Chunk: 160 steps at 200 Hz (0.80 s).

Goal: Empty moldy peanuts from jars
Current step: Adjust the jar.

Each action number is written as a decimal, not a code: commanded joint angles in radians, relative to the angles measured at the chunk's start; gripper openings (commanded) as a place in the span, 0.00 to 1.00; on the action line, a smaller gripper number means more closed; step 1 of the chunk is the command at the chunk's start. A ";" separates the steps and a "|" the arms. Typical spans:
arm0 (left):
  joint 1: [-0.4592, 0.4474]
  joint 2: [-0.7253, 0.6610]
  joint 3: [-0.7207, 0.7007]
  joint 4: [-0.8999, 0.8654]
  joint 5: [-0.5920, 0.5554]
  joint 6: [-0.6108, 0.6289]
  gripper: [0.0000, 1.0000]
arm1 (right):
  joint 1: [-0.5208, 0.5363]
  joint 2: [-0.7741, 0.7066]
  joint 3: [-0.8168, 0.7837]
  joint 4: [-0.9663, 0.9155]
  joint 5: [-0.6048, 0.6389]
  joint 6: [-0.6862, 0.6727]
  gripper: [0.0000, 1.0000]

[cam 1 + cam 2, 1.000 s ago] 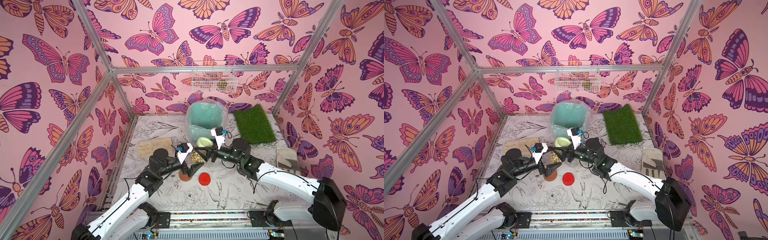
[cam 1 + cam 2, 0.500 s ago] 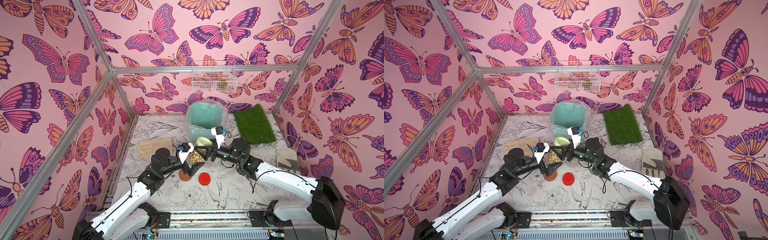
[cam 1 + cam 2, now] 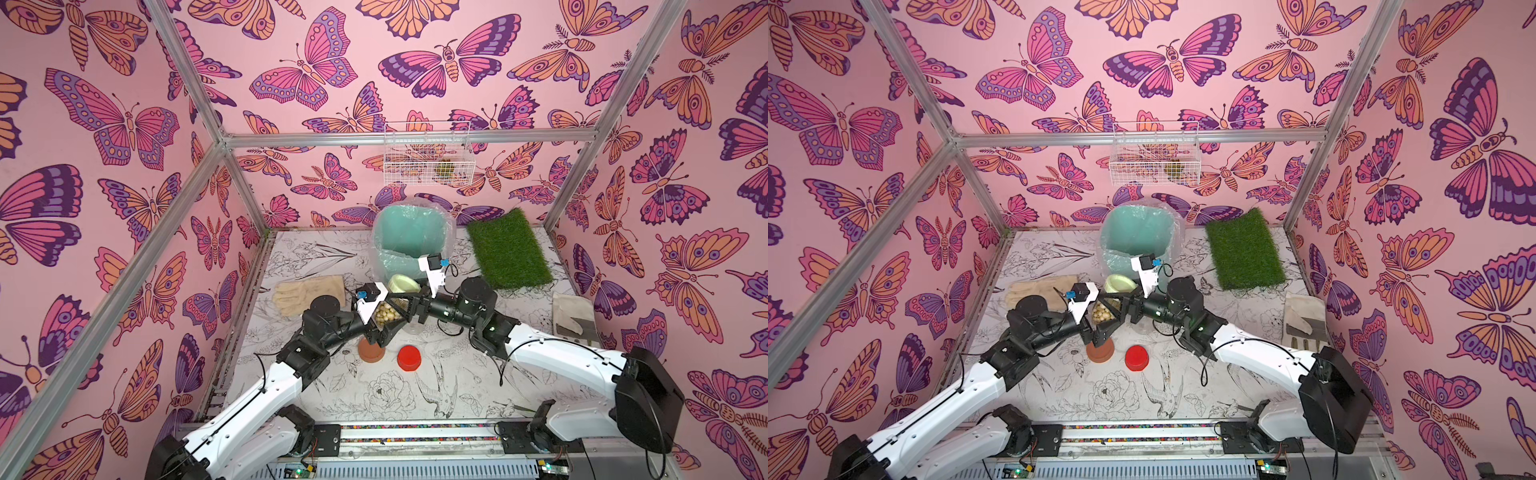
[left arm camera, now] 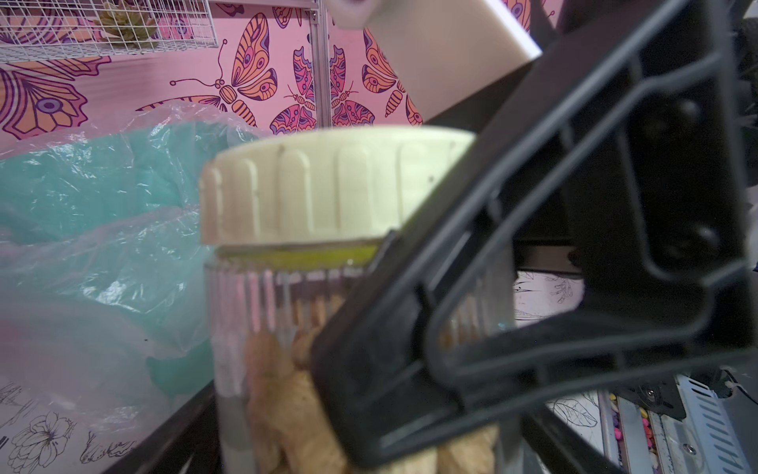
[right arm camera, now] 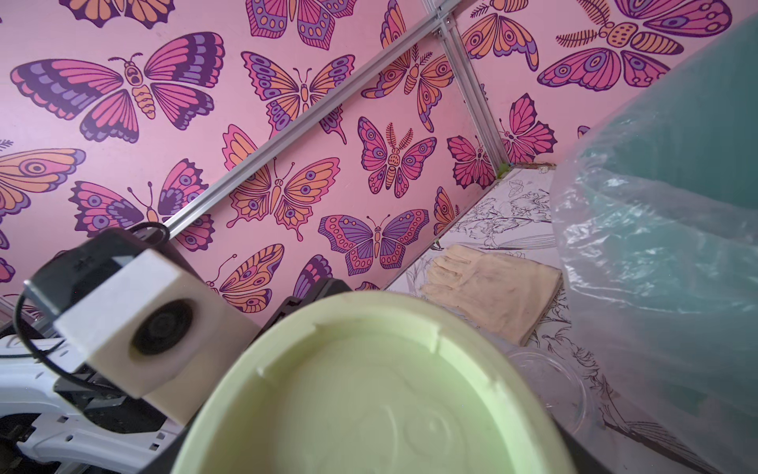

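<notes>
Right claw [image 3: 402, 308] pinches the green-lidded jar [image 4: 262, 295] by its clear wall. Left claw [image 3: 384, 320] straddles it; I cannot tell its grip. The moldy peanuts [image 3: 383, 316] sit inside, lid [image 4: 320, 184] on, near the lined bin [image 3: 409, 232]. Risk: the jar slips if I release early.

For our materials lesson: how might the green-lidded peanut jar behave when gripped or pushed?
The jar looks rigid; its ribbed clear wall probably aids grip. The peanuts heaped inside likely add weight low down; on its side it could roll.
</notes>
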 commanded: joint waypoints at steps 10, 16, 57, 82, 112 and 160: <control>-0.001 0.004 -0.033 0.026 -0.008 0.007 0.95 | 0.010 -0.026 0.013 0.158 0.002 0.015 0.00; -0.001 0.006 -0.036 0.026 -0.005 0.008 0.95 | 0.010 -0.028 0.013 0.158 0.006 0.011 0.00; 0.000 -0.008 -0.055 0.031 -0.022 -0.005 0.96 | 0.010 -0.039 0.020 0.129 0.016 -0.003 0.00; -0.001 -0.017 -0.055 0.041 -0.041 0.001 0.95 | 0.010 -0.031 0.021 0.126 0.004 0.011 0.00; -0.001 -0.009 -0.053 0.062 -0.041 -0.004 0.91 | 0.010 -0.013 0.014 0.167 -0.007 0.043 0.00; -0.001 -0.009 -0.057 0.075 -0.045 -0.008 0.72 | 0.010 0.000 0.009 0.186 -0.007 0.071 0.00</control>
